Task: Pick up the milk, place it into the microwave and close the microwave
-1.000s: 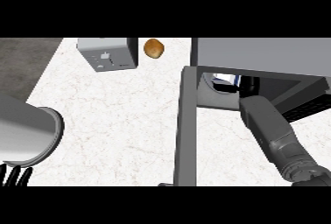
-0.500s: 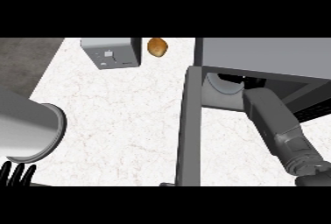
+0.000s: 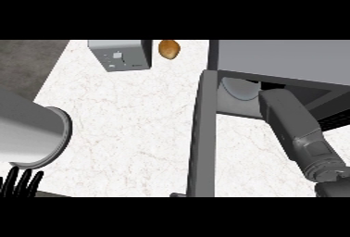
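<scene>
- Left hand (image 3: pixel 21 183): black fingers straight and slightly spread, pointing up, at the lower left corner of the head view; resting.
- Left forearm (image 3: pixel 27 129): out of view.
- Right forearm (image 3: pixel 297 132): grey, running from the lower right up and leftward.
- Right hand: hidden beyond the forearm's far end.

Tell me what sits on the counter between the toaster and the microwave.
In the head view, a small brown rounded item lies between the toaster and the microwave, at the counter's far edge. Nothing else shows there.
</scene>
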`<control>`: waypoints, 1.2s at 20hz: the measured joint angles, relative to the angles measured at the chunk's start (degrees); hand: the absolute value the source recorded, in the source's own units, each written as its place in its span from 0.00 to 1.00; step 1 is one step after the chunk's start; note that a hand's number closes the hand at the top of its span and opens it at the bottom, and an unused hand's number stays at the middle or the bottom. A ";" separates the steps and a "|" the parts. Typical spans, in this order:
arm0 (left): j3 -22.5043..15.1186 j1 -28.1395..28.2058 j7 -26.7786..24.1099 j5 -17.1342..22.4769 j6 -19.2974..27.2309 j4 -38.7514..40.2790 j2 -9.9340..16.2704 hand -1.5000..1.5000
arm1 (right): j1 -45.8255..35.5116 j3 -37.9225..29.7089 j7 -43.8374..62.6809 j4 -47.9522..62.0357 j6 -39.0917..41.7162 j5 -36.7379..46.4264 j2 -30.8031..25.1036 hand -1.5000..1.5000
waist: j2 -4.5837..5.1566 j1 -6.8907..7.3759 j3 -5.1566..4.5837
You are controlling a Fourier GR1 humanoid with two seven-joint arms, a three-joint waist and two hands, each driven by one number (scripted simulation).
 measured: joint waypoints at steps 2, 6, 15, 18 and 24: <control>0.14 -0.48 -0.19 -0.13 0.01 -0.15 0.14 0.00 | 1.99 0.79 4.07 3.12 -4.09 1.36 -1.57 0.00 | 0.68 0.08 -0.35; 0.29 -1.16 -0.15 -0.24 -0.19 -0.37 0.67 0.00 | 3.67 4.48 11.58 5.57 -10.26 5.82 -2.82 0.00 | 1.11 1.76 -1.11; -0.08 -3.63 0.48 -1.31 0.61 0.89 0.74 0.00 | 1.02 10.70 14.76 7.75 -7.33 12.43 0.32 0.00 | 0.75 2.25 -0.22; -0.10 -4.10 0.28 -1.74 0.77 1.54 0.60 0.00 | -0.08 11.41 14.67 8.16 -4.68 13.14 1.68 0.00 | 0.62 2.13 -0.06; 0.14 -4.68 0.00 -2.25 0.85 1.43 0.79 0.00 | -1.25 11.76 14.60 8.13 0.31 13.49 4.12 0.00 | 0.36 1.80 0.08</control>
